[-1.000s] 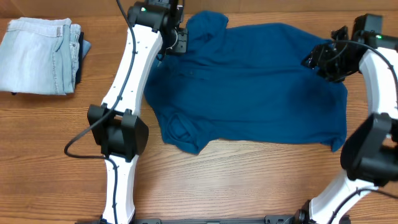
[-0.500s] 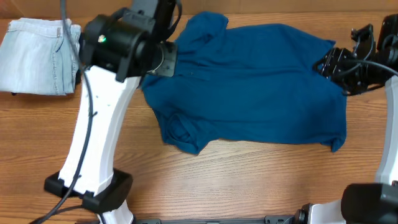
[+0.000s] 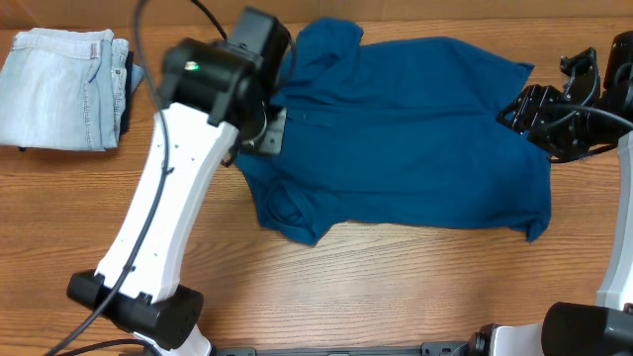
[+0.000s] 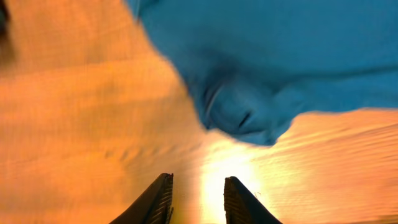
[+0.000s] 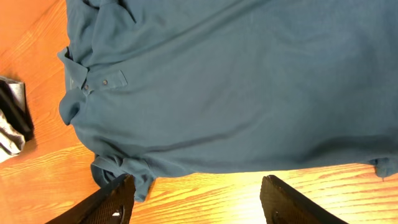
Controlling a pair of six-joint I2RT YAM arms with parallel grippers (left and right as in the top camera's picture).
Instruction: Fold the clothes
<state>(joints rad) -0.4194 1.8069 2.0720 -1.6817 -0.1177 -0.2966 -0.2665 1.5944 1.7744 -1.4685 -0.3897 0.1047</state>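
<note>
Teal-blue knit polo shirt spread across middle and right of wooden surface, near-left sleeve bunched. Soft, light, limp, likely to sag; best pinched at hem corners or shoulders. Left end effector narrowly parted, empty, over bare wood. Right end effector wide apart, empty. No containers visible.

Shirt ctr on table; jeans far left, apart.
</note>
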